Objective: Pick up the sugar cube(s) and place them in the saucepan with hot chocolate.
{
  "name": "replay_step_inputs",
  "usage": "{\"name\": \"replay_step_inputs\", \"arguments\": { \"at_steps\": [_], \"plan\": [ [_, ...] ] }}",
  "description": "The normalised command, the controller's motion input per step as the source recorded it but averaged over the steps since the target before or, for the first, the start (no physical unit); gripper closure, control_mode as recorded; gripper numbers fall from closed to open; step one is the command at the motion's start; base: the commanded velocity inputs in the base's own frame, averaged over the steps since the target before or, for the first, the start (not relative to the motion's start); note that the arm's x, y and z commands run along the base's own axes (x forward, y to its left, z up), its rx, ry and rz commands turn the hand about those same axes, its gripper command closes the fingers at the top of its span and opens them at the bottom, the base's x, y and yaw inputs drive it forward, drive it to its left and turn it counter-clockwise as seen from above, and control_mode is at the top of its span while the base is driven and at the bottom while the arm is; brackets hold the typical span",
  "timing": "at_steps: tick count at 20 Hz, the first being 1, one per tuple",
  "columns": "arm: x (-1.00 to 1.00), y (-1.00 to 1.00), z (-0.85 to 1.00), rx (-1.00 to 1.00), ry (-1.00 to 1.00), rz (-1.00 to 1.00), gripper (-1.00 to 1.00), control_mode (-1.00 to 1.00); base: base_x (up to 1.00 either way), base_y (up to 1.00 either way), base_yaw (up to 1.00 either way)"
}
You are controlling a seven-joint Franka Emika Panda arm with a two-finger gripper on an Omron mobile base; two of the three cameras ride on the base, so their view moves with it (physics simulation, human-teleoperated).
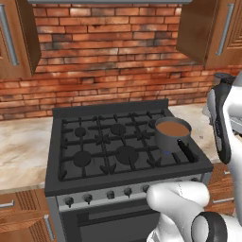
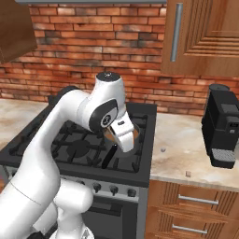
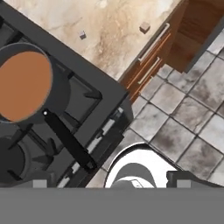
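Note:
The saucepan (image 1: 172, 133) is small, grey and full of brown hot chocolate. It stands on the front right burner of the stove, its black handle (image 1: 187, 151) pointing toward the front edge. From the hand view, the saucepan (image 3: 24, 85) lies at the left, and two sugar cubes (image 3: 144, 27) (image 3: 82, 35) rest on the beige counter beyond the stove's edge. These sugar cubes (image 2: 163, 150) (image 2: 188, 174) lie apart on the counter right of the stove. My gripper (image 3: 111, 183) hovers high above the stove's front right corner, open, with nothing between its fingertips (image 3: 40, 183).
A black stove (image 1: 94, 177) with several burners and front knobs sits between beige counters (image 2: 196, 156). A tall black appliance (image 2: 223, 126) stands at the counter's right. Wooden drawers (image 2: 196, 205) lie below, wall cabinets (image 2: 205, 37) above, tiled floor (image 3: 183, 127) in front.

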Motion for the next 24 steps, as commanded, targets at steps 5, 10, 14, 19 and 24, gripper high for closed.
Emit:
{"name": "replay_step_inputs", "arguments": {
  "at_steps": [5, 10, 14, 19, 24],
  "plan": [
    [0.05, -0.69, -0.40, 0.09, 0.03, -0.18, -1.00, -1.00, 0.00, 0.00, 0.00],
    [0.36, -0.57, -0.15, 0.11, 0.00, 0.03, -1.00, -1.00, 0.00, 0.00, 0.00],
    [0.41, -0.39, -0.12, 0.13, 0.00, 0.07, -1.00, -1.00, 0.00, 0.00, 0.00],
    [0.33, -0.31, -0.38, 0.01, -0.02, 0.02, -1.00, -1.00, 0.00, 0.00, 0.00],
    [0.34, -0.18, -0.35, -0.02, 0.00, 0.00, -1.00, -1.00, 0.00, 0.00, 0.00]
  ]
}}
